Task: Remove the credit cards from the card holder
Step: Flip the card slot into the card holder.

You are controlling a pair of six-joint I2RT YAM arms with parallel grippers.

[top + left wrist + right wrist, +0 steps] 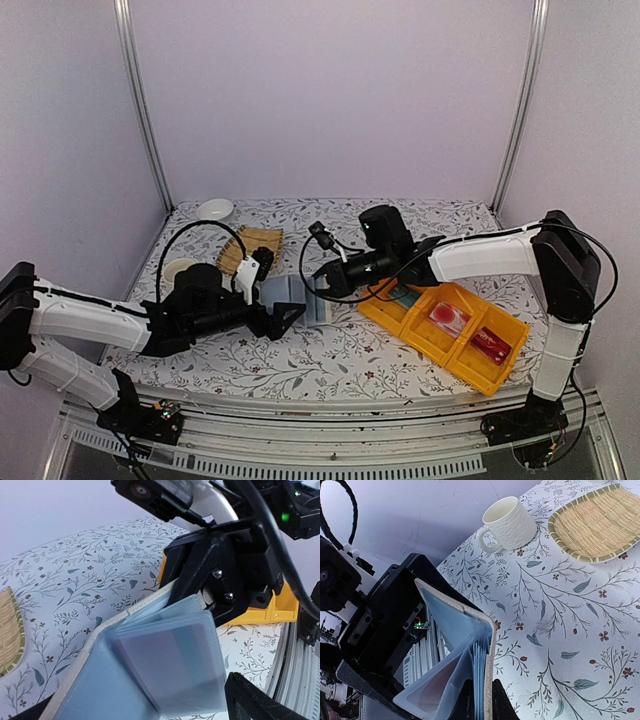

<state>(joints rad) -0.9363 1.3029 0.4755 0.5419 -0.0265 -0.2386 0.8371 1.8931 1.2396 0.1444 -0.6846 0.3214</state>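
Currently my right gripper grasps the beige leathery card holder, its glossy sleeves fanned above the floral tablecloth. My left gripper is open near it. 3 credit cards lie in the yellow plastic tray.

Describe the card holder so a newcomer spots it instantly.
Above the table, beside the yellow tray, the left gripper and right gripper meet. The right one holds the card holder open. Only it fans grey-blue pockets from a beige cover, unlike the bamboo mat behind.
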